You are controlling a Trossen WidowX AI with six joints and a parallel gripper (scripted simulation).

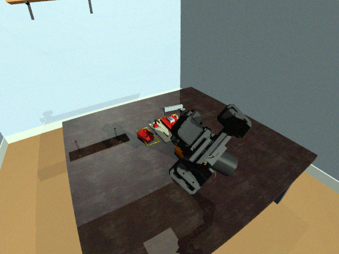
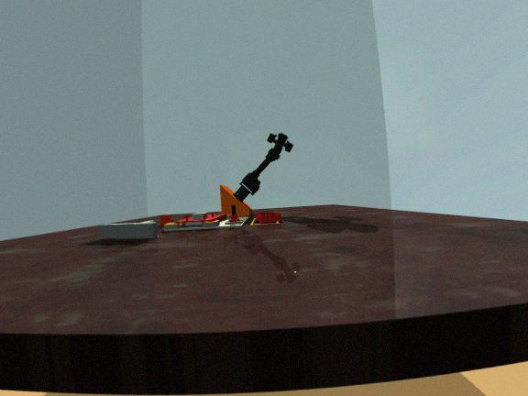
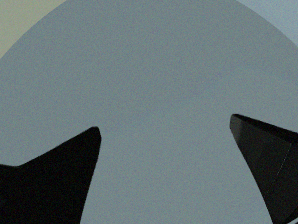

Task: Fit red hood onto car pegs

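Observation:
The hood, a small red shell (image 1: pixel 145 135) (image 2: pixel 268 217), lies on the table inside a yellow outline; which side is up is too small to tell. Beside it, a pale plate (image 1: pixel 162 133) carries a small red piece (image 1: pixel 155 126) (image 2: pixel 234 219). Beyond that is the car chassis (image 2: pixel 197 226), red and yellow, with a grey engine block (image 1: pixel 170 119) (image 2: pixel 200 215) on top. The pegs and jig details are too small to make out. My gripper (image 1: pixel 212 148) (image 2: pixel 280 141) (image 3: pixel 165 125) is wide open and empty, high above the table and well away from the hood and chassis.
A light grey bar (image 1: pixel 173 108) (image 2: pixel 129 230) stands on the table beyond the chassis. The arm's orange base (image 1: pixel 178 151) (image 2: pixel 234 203) stands near the parts. A wooden shelf (image 1: pixel 38 1) hangs high on the wall. The wrist view shows no table objects.

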